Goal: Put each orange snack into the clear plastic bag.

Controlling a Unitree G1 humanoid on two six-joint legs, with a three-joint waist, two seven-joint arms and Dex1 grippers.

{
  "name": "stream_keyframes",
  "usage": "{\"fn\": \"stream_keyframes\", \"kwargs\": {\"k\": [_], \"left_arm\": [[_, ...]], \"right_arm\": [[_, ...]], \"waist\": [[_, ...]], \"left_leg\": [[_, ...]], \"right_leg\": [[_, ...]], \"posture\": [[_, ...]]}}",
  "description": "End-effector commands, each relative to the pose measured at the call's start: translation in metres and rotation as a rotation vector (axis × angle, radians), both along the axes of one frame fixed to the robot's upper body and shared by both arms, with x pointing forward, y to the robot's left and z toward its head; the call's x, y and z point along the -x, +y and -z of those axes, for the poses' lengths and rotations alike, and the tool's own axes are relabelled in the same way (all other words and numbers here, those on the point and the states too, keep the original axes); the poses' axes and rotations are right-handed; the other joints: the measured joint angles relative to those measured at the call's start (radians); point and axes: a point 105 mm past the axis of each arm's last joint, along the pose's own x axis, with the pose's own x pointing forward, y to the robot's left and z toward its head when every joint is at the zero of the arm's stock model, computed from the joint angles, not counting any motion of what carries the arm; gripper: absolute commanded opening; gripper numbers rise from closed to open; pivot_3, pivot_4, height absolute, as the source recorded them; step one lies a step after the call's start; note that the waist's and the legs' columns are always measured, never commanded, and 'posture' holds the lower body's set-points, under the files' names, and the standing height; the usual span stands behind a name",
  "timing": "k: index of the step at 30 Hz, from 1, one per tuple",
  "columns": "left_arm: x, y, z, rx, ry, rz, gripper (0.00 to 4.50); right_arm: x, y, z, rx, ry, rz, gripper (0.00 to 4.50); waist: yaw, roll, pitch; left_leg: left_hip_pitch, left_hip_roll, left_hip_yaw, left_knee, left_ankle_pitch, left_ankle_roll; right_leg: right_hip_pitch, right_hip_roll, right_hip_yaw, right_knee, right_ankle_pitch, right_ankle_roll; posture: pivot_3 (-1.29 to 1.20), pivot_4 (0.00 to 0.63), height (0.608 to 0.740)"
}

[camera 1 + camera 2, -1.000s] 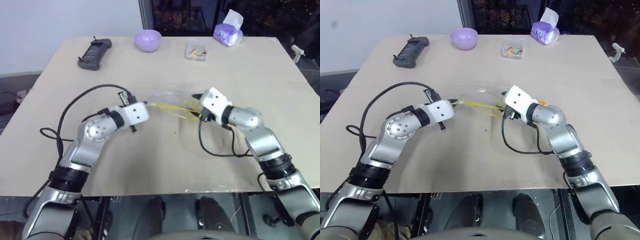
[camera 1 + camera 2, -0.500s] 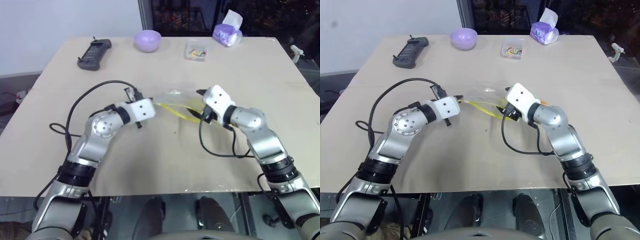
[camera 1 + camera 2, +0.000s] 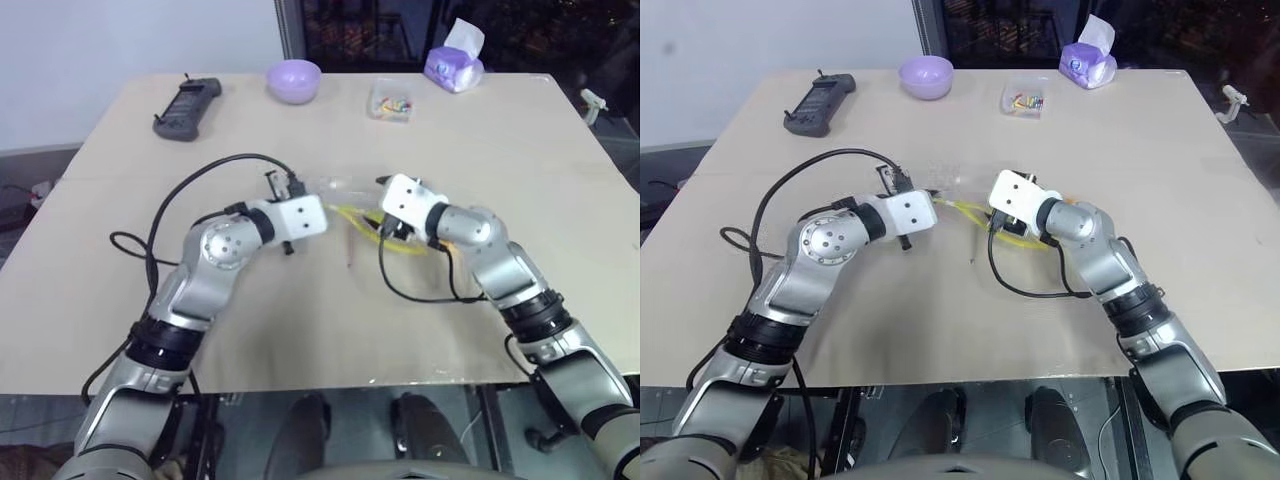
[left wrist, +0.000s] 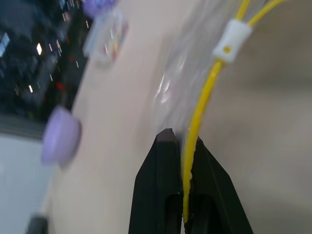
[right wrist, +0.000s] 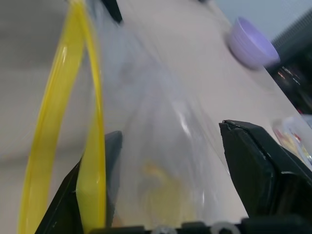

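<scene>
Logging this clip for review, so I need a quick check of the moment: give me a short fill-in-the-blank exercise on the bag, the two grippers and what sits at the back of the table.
1. The left gripper is shut on the ______ seal strip of the clear plastic bag.
2. The right gripper has its fingers ______, one on each side of the bag.
3. Beyond the arms, the purple bowl stands between the clear box and a ______ handheld device.

Missing words: yellow; open; black
</scene>
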Motion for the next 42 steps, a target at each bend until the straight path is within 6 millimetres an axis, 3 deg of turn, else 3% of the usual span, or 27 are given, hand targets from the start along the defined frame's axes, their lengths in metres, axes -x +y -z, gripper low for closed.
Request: {"fn": "stream_keyframes", "kwargs": {"k": [1,11,14,17,20,23,24,29,36,42], "left_arm": [[-0.005,0.008,-0.018,0.032,-0.043,-0.065,0.0],[-0.007,0.001,-0.028,0.052,-0.054,-0.074,0.0],[0.003,-0.024,-0.045,0.056,-0.122,0.053,0.0],[0.007,-0.036,-0.044,0.04,-0.137,0.08,0.0],[0.006,-0.036,-0.04,0.021,-0.135,0.067,0.0],[0.002,-0.029,-0.039,0.013,-0.137,0.032,0.0],[0.001,-0.028,-0.039,0.011,-0.138,0.026,0.0],[-0.002,-0.017,-0.031,0.015,-0.115,-0.023,0.0],[-0.012,0.003,-0.025,0.036,-0.094,-0.13,0.0],[-0.012,-0.008,-0.032,0.072,-0.102,-0.101,0.0]], "right_arm": [[0.008,-0.004,-0.013,0.056,-0.071,-0.048,3.45],[0.003,-0.011,-0.01,0.179,-0.14,-0.03,3.45],[-0.012,-0.02,-0.007,0.18,-0.128,0.075,3.45],[-0.018,-0.007,-0.009,0.044,-0.057,0.102,3.45],[-0.016,0.0,-0.008,-0.006,0.02,0.088,3.45],[-0.014,0.002,-0.008,-0.029,0.065,0.078,4.37],[-0.014,0.001,-0.008,-0.03,0.068,0.08,4.45],[-0.014,-0.004,-0.018,-0.092,0.035,0.111,4.45],[-0.005,-0.016,-0.031,-0.177,0.047,0.104,4.45],[-0.003,-0.017,-0.023,-0.145,0.065,0.098,4.45]], "waist": [[0.002,0.0,0.0],[0.001,0.0,0.0],[0.001,0.0,0.0],[0.002,0.0,0.0],[-0.002,0.0,0.0],[-0.001,0.0,0.0],[-0.003,0.0,0.0],[-0.008,0.002,0.001],[0.0,0.002,0.001],[0.001,0.002,0.001]], "left_leg": [[0.0,0.0,0.0,0.0,0.0,0.0],[0.0,0.0,0.0,0.0,0.0,0.0],[0.0,0.0,0.0,0.0,0.0,0.0],[0.0,0.0,0.0,0.0,0.0,0.0],[0.0,0.0,0.0,0.0,0.0,0.0],[0.0,-0.001,-0.001,0.0,0.0,0.0],[-0.001,-0.002,-0.004,0.0,0.0,0.0],[-0.001,-0.004,-0.018,0.0,0.003,-0.004],[0.001,-0.002,-0.014,0.0,0.003,-0.004],[0.001,-0.002,-0.013,0.0,0.002,-0.004]], "right_leg": [[0.0,0.0,0.0,0.0,0.0,0.0],[0.0,0.0,0.0,0.0,0.0,0.0],[0.0,0.0,0.0,0.0,0.0,0.0],[0.0,0.0,0.0,0.0,0.0,0.0],[0.0,0.0,0.0,0.001,0.0,0.0],[0.0,0.0,0.0,0.0,0.0,0.0],[0.001,-0.001,-0.003,0.0,0.0,0.0],[0.008,-0.002,-0.017,-0.002,-0.001,0.0],[0.007,-0.002,-0.014,-0.001,-0.001,-0.001],[0.007,-0.002,-0.014,-0.001,-0.001,-0.001]], "posture": [[0.0,0.15,0.74],[0.0,0.15,0.74],[0.0,0.15,0.74],[0.0,0.15,0.74],[0.0,0.15,0.74],[0.0,0.15,0.74],[0.0,0.15,0.74],[0.0,0.15,0.74],[0.0,0.15,0.74],[0.0,0.15,0.74]]}}
